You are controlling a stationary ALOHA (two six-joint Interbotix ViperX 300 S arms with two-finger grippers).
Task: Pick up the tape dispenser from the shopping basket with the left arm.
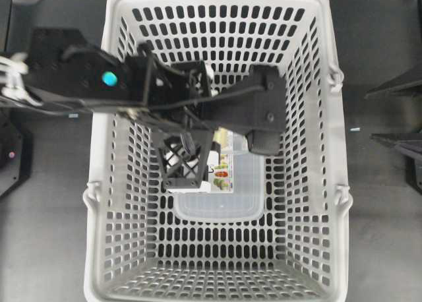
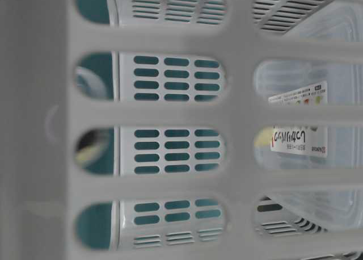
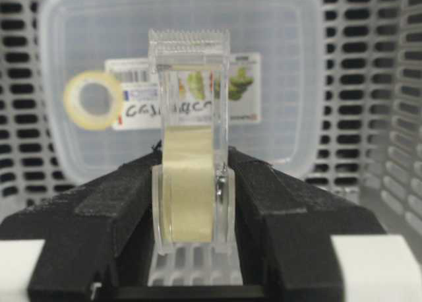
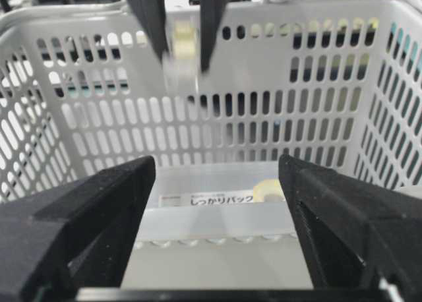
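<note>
So the left gripper (image 3: 191,203) has its jaws closed partway and clamped on both flat sides of the tape dispenser (image 3: 190,177), which stands upright between the fingers, long axis pointing straight out from the gripper, cutter end farthest away. Seen from the right wrist, it looks lifted clear of the shopping basket (image 1: 99,183) floor, up near the far wall, so I'd say the next move is just straight up past the rim. Beyond the dispenser, a clear food box (image 3: 277,64) lies on the basket floor with a loose tape ring (image 3: 94,99) on it. The right gripper (image 4: 217,203) sits outside the basket, jaws wide apart, holding nothing.
</note>
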